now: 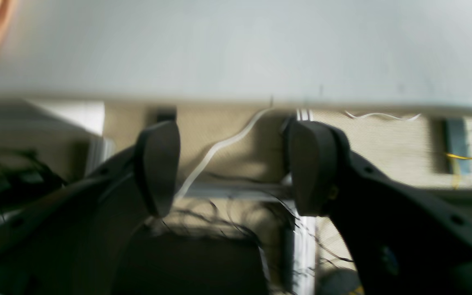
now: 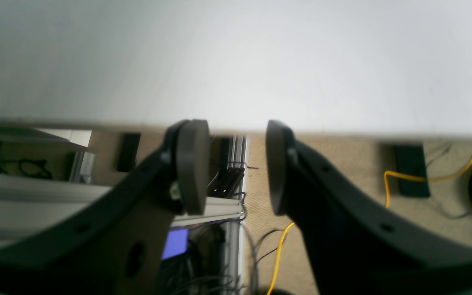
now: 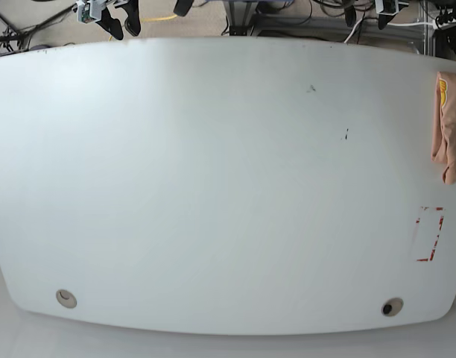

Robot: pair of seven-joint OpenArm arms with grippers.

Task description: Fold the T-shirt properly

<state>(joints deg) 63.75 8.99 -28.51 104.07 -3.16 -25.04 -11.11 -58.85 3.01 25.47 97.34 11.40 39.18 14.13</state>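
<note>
Dark gripper fingers fill the foreground of both wrist views. Left gripper (image 1: 236,168): fingers (image 1: 158,168) are held wide apart with nothing between them, and are positioned just off the table's far edge, over the carpeted floor. Right gripper (image 2: 238,166): fingers (image 2: 192,166) are likewise spread, empty, and held at the same far edge of the table.

Table (image 3: 213,186): a large white top, by which most of the base view is taken up; its bare surface is also seen in both wrist views.

T-shirt (image 3: 450,127): a peach-pink bundle, bunched at the table's right edge in the base view and partly cut off by the frame; a yellow print is shown on its upper part. It is well apart from both grippers. A blurred pink and yellow corner of it is seen in the left wrist view.

Red rectangle outline (image 3: 429,234): marked on the table just below the T-shirt.

Two small round fittings (image 3: 65,298): set near the table's near edge.
</note>
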